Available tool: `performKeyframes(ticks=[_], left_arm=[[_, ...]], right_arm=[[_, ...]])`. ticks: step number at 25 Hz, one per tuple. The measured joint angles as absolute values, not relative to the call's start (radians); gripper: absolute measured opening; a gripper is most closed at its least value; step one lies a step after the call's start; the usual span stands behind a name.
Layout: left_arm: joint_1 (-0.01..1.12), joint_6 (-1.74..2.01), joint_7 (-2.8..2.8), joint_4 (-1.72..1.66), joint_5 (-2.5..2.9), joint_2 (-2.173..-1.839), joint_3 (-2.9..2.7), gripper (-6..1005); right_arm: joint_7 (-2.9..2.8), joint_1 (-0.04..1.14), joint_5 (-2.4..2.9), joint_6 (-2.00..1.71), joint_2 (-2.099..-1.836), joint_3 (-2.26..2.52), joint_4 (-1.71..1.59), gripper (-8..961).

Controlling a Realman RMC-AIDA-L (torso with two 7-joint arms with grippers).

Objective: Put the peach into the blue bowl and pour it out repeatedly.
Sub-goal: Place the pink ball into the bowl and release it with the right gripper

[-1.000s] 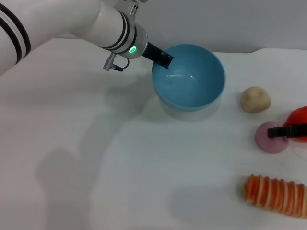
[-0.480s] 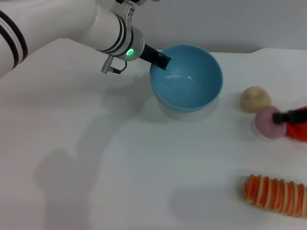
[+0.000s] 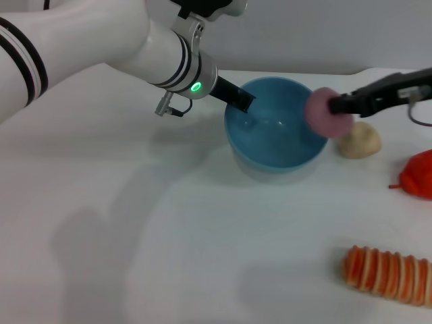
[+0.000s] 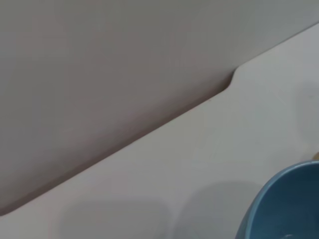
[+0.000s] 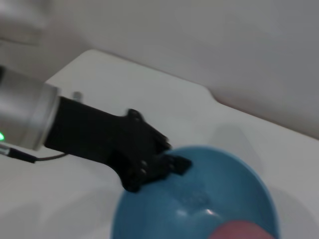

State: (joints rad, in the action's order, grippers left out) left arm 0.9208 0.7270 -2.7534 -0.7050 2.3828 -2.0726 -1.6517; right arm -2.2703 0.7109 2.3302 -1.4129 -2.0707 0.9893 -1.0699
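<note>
The blue bowl (image 3: 275, 131) stands at the back middle of the white table. My left gripper (image 3: 240, 101) is shut on its left rim; the right wrist view shows those black fingers (image 5: 149, 159) clamped on the bowl's edge (image 5: 129, 209). My right gripper (image 3: 335, 105) is shut on the pink peach (image 3: 325, 113) and holds it in the air over the bowl's right rim. The peach shows at the edge of the right wrist view (image 5: 241, 231). The left wrist view shows only a part of the bowl (image 4: 286, 204).
A beige lumpy ball (image 3: 360, 140) lies just right of the bowl. A red-orange item (image 3: 417, 174) is at the right edge. A ridged orange item (image 3: 388, 273) lies at the front right.
My right gripper has lifted the peach off the table and carried it up and left to the bowl's right rim. The left gripper and the bowl have shifted slightly right.
</note>
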Motion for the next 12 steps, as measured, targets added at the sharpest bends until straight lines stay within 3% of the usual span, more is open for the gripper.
performKeyframes(ticks=[12], left_arm=[[0.913,0.719,-2.755,-0.702,2.349,-2.072,-1.664,0]], right_arm=[[-2.275,0.763,2.316,-1.164,-2.073,1.166,-0.954,112]])
